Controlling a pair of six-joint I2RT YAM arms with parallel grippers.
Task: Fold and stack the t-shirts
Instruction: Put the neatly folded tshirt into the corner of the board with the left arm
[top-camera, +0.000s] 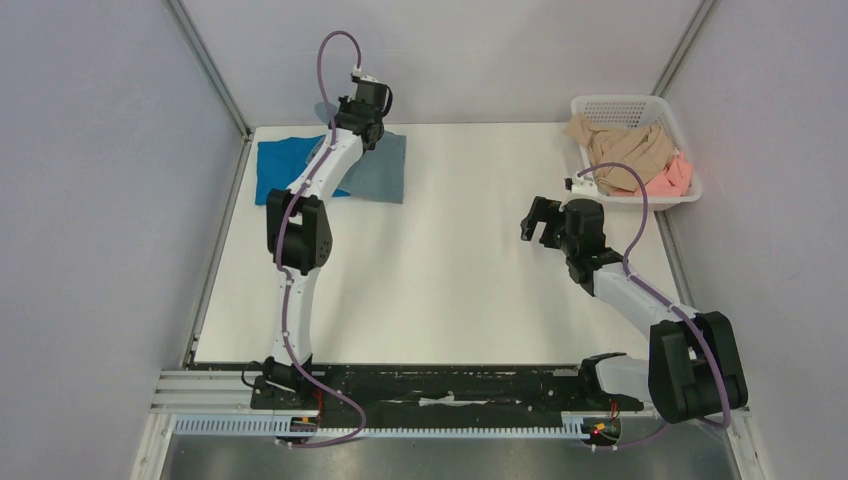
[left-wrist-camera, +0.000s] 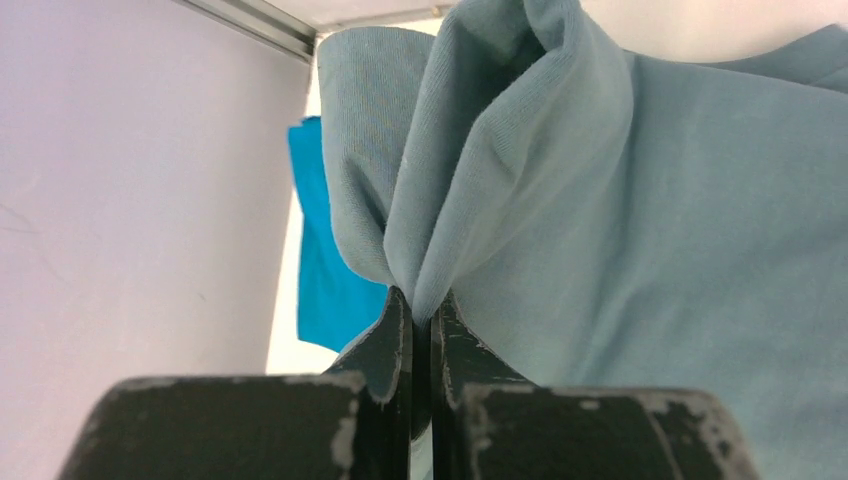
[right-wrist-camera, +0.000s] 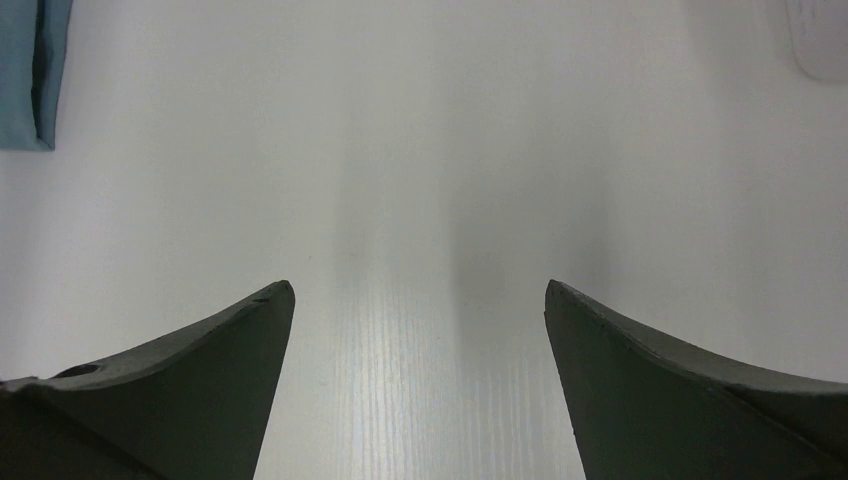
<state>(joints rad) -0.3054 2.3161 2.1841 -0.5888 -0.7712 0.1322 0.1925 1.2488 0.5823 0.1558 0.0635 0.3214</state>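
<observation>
Left gripper (left-wrist-camera: 420, 305): jaws closed to a hairline gap, pinching a raised fold of the grey-blue shirt (left-wrist-camera: 650, 200). The cloth is soft and fine-knit, and it bunches into a peak at the pinch. The rest of it lies flat at the far-left corner of the table (top-camera: 450, 270), overlapping one edge of the bright blue shirt (top-camera: 278, 168), which lies flat to its left. Right gripper (right-wrist-camera: 418, 290): jaws wide apart, holding nothing, over bare tabletop right of centre. Tan shirt (top-camera: 625, 150) and pink shirt (top-camera: 675, 180) lie crumpled in the white basket (top-camera: 625, 101) at the far-right corner.
</observation>
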